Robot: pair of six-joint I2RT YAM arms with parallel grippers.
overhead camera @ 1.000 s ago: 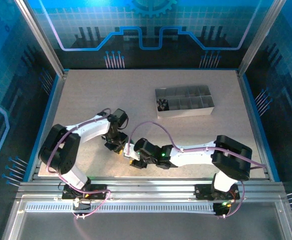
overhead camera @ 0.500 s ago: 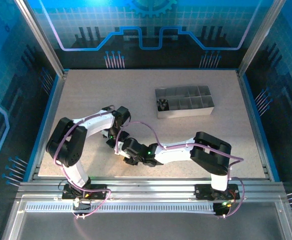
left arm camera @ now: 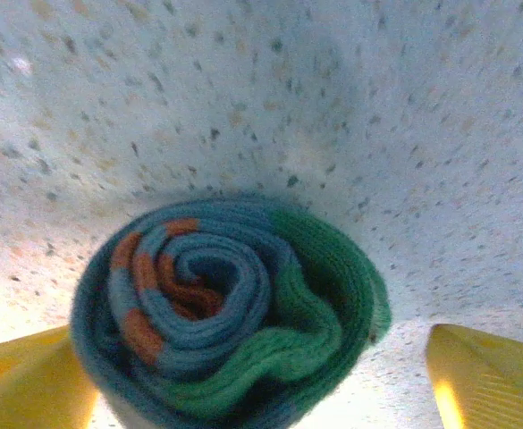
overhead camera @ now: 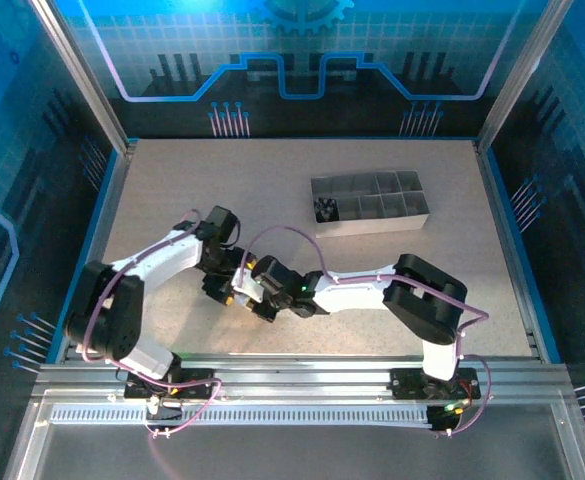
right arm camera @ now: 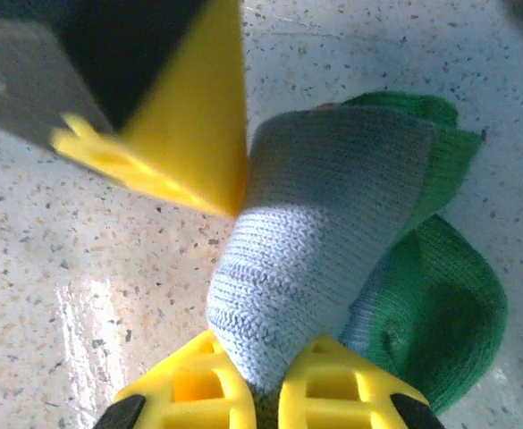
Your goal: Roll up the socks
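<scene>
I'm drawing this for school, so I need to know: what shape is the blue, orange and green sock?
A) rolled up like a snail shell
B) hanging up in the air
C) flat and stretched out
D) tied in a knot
A: the left wrist view looks at the end of the sock, and its blue, orange and green layers wind round in a spiral as it rests on the speckled table.

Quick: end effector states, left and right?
Left end effector: open, straddling the rolled sock.
Right end effector: closed on the sock's blue-grey fabric.
</scene>
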